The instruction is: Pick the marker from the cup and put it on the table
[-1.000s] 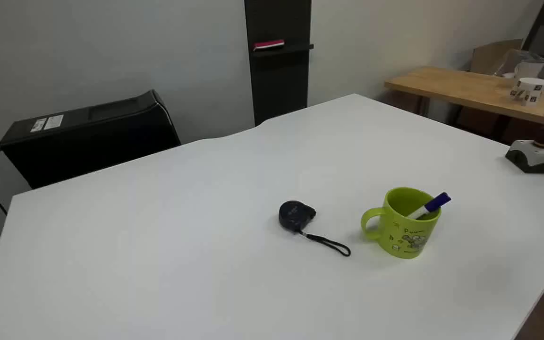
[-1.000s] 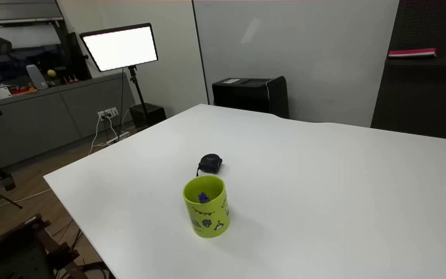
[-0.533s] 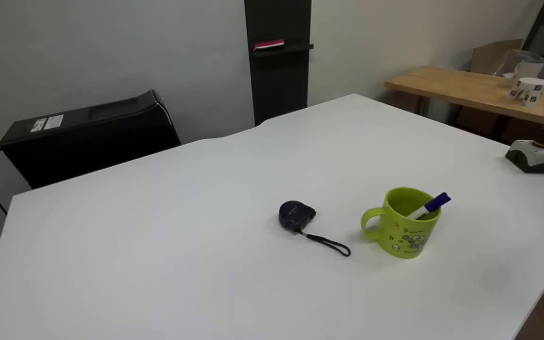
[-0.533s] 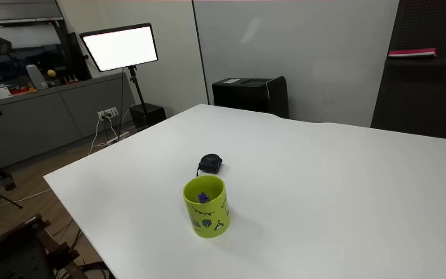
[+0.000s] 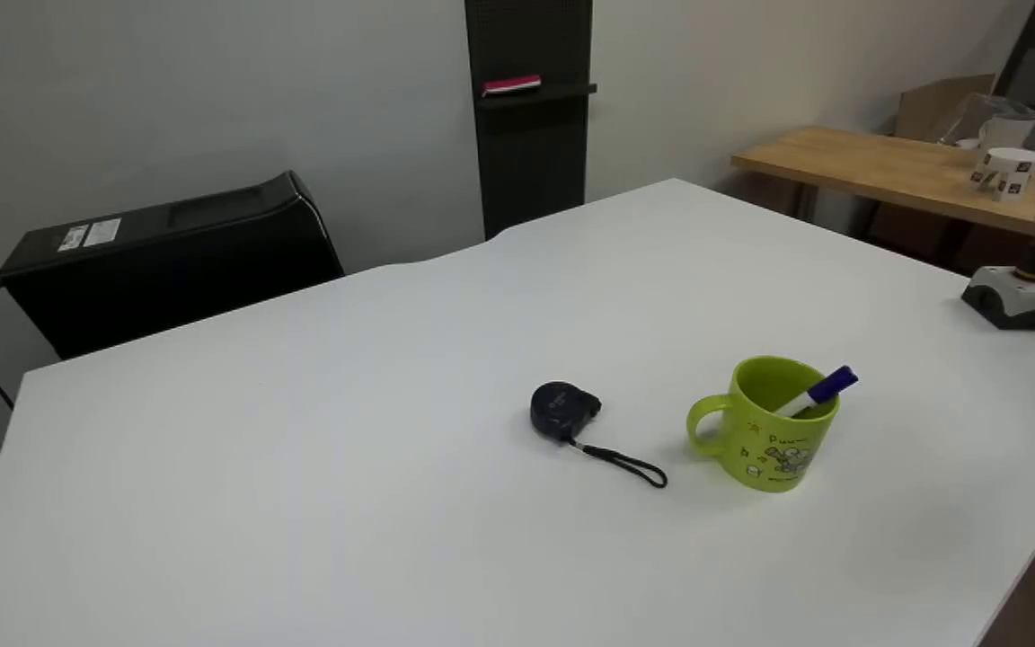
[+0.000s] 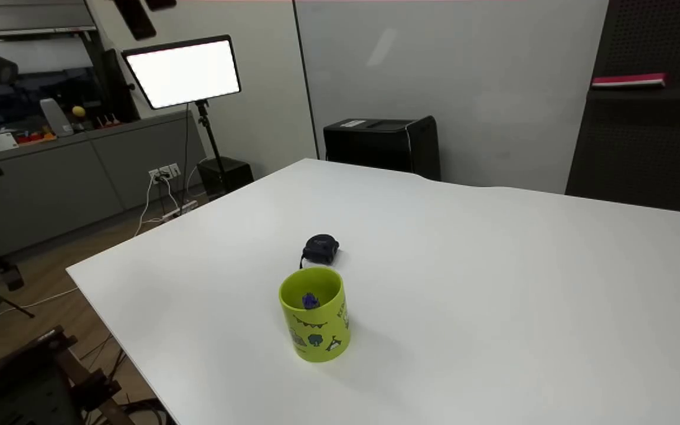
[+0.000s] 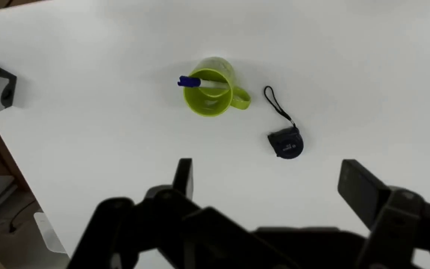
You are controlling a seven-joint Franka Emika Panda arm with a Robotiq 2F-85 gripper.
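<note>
A lime-green cup [image 5: 774, 449] stands upright on the white table [image 5: 302, 449] in both exterior views, also here [image 6: 319, 330], and in the wrist view [image 7: 209, 104]. A white marker with a blue-purple cap [image 5: 832, 385] leans inside it, cap sticking out past the rim opposite the handle. In the wrist view the marker [image 7: 203, 83] lies across the cup's mouth; its lower end is hidden in the cup. My gripper [image 7: 265, 179] is open and empty, high above the table and apart from the cup. In an exterior view only dark finger parts [image 6: 150, 16] show at the top edge.
A black tape measure [image 7: 286, 144] with a wrist loop lies on the table beside the cup's handle side. A grey-and-black button box [image 5: 1021, 296] sits near a table edge. A black case [image 6: 381, 144] and a light panel [image 6: 183, 71] stand beyond the table.
Dark gripper fingers have come into an exterior view at the upper left. The cup, marker and tape measure have not moved.
</note>
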